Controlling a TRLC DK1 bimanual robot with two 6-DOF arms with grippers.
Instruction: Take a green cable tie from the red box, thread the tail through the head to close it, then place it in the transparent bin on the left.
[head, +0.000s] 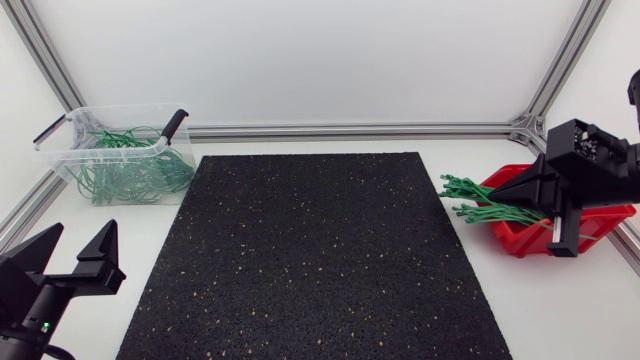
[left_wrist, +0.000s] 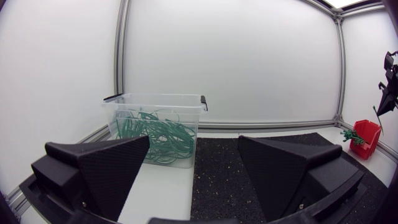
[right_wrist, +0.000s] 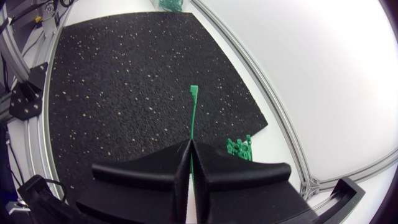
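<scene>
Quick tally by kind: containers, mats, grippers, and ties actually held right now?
Containers: 2 (transparent bin, red box)
Mats: 1 (black mat)
Grippers: 2 (left gripper, right gripper)
Held ties: 1 (green cable tie)
Total: 6

- In the head view, at the right of the frame, your right gripper (head: 500, 192) covers part of the red box (head: 600, 222) and the inner ends of the spare ties (head: 465, 186).
- From the right wrist, the green cable tie (right_wrist: 193, 118) disappears between the pressed-together fingers (right_wrist: 155, 169); you cannot see its other end.
- Your left arm (head: 35, 295) is cut off at the head view's lower left corner.
</scene>
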